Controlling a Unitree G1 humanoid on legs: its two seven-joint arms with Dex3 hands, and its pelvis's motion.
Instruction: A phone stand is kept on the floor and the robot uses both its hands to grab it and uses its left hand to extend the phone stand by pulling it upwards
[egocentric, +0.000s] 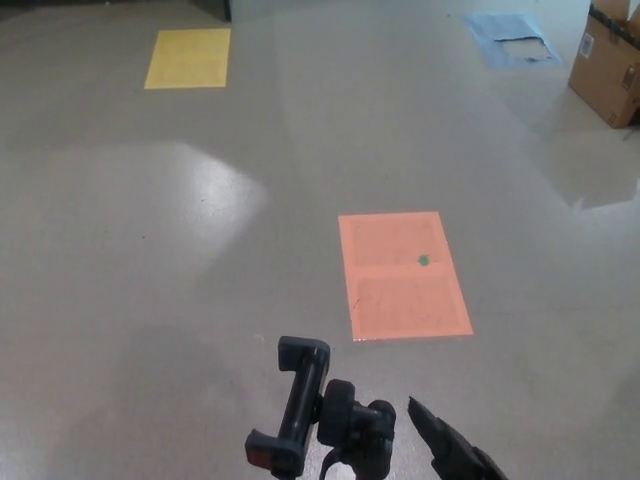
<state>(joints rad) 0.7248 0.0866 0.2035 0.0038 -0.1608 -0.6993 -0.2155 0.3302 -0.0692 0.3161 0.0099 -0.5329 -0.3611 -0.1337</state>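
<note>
Head view: right hand (452, 452) enters at the bottom edge, only a black pointed finger and part of the hand showing, so can't tell how its fingers are set; nothing visibly in it. Left hand isn't in frame. Just to the hand's left, close but apart with floor showing between, is the phone stand (318, 421): black clamp bracket tilted up-right, red patch at its lower end, ball-joint head beside it, lower part cut off by the frame edge. Beyond the fingertip, further out on the grey floor (150, 300), lies an orange sheet (402, 274) with a small green dot (423, 261) on it. Well beyond and to the hand's left, a yellow sheet (188, 57). Far out ahead-right, a blue sheet (509, 38), and a cardboard box (610, 62) at the right edge.
</note>
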